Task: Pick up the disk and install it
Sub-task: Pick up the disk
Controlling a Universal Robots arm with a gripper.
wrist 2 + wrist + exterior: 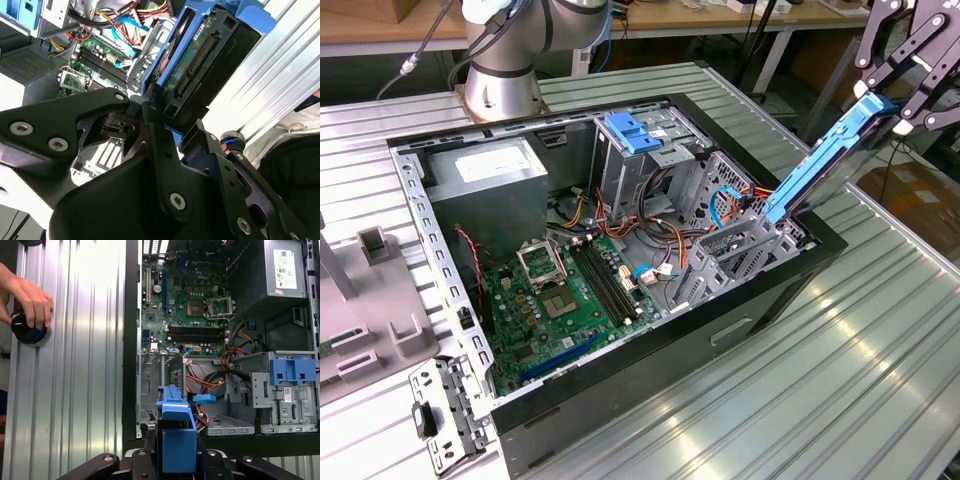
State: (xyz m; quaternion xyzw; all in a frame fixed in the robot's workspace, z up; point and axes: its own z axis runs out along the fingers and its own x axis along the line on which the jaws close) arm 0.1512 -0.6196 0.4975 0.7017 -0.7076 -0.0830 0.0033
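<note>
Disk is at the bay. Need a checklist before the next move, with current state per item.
1. Grip: end effector shut on the disk. ok.
2. Seating: the disk stands tilted, lower end at the drive bay, upper end above the rim of the case. not ok.
3. Alignment: the disk's rails lined up with the bay's guides. cannot tell.
4. Path: cables lie beside the bay; whether they are out of the way, cannot tell.
5. Person: hand is outside the case, on a black knob on the table. ok.
</note>
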